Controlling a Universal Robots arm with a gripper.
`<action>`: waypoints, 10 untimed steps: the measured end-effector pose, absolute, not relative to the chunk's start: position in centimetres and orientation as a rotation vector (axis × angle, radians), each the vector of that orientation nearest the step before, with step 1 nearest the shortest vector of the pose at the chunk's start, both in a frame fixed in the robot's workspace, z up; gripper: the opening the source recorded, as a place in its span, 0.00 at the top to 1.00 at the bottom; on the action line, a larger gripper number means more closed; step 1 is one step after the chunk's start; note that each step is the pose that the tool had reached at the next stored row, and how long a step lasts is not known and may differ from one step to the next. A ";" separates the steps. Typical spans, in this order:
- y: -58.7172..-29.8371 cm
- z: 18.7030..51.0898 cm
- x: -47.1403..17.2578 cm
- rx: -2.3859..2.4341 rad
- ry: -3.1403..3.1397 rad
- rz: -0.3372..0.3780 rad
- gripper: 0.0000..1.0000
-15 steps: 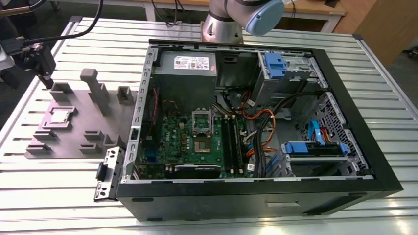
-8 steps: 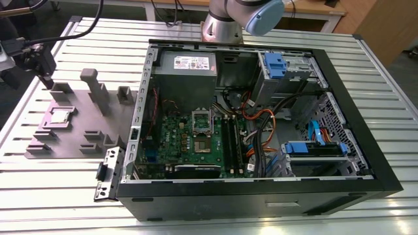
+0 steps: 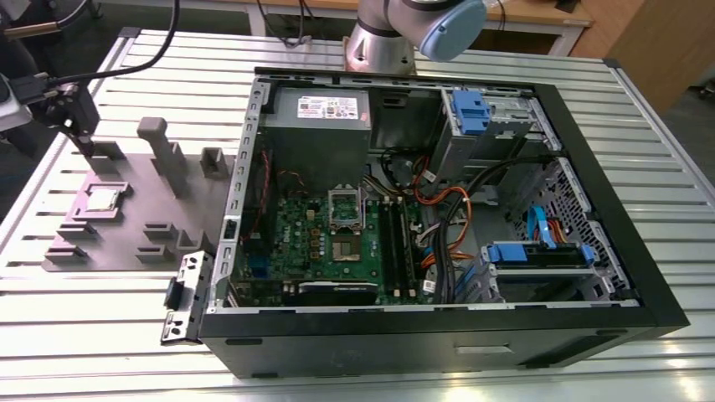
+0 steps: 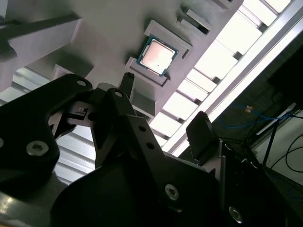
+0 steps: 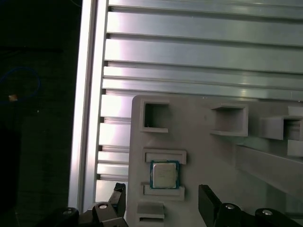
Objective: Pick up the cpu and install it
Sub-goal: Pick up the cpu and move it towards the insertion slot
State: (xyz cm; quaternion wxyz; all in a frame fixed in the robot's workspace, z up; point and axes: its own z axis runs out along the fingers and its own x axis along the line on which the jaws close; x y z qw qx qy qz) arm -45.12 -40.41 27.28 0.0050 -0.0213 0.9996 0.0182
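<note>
The cpu [image 3: 103, 198] is a small square chip with a silvery top, lying flat in a recess of the grey fixture plate [image 3: 134, 243] at the exterior view's left. Both wrist views show the cpu [image 5: 164, 174] [image 4: 157, 56] framed by raised grey stops. My gripper [image 3: 82, 138] hangs above the plate's far end, a short way from the chip and not touching it. In the first wrist view the gripper [image 5: 163, 204] is open, its two dark fingers [image 5: 208, 203] apart with nothing between them. The second wrist view also shows the open gripper [image 4: 163, 111].
An open black computer case [image 3: 625, 276] takes up the table's middle and right, holding a green motherboard [image 3: 324, 243] with its silver socket frame [image 3: 345, 209], a grey power supply [image 3: 318, 117], cables and blue drive brackets. Upright grey posts [image 3: 162, 151] rise from the fixture plate. The table is ribbed aluminium [image 5: 199, 52].
</note>
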 end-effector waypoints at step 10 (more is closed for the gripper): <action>-40.9 25.5 -44.6 -0.065 3.130 0.057 0.29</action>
